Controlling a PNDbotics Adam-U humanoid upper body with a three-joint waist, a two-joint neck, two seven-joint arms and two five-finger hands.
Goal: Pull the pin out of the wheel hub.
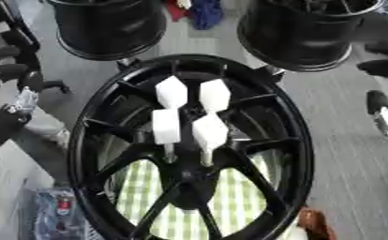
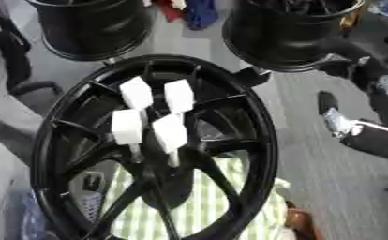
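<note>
A black wheel hub [image 1: 189, 150] stands at the middle of the view over a green-and-white checked cloth [image 1: 238, 201], with four white block-headed pins [image 1: 166, 126] clustered at its centre, their thin stems running down toward the near spokes. A robot hand shows at the right edge of both views, but whether the fingers are apart or together cannot be told. To do the step well, a robot hand would probably best take one white head alone, the near right pin [image 1: 210, 133] being easiest, and draw it straight along its stem without knocking its neighbours; two more black rims [image 1: 107, 26] stand far behind, and what they hold cannot be made out.

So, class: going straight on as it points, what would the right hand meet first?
Probably the wheel hub, at its outer rim; the right hand seems to point left toward it, though depth is unclear.
</note>
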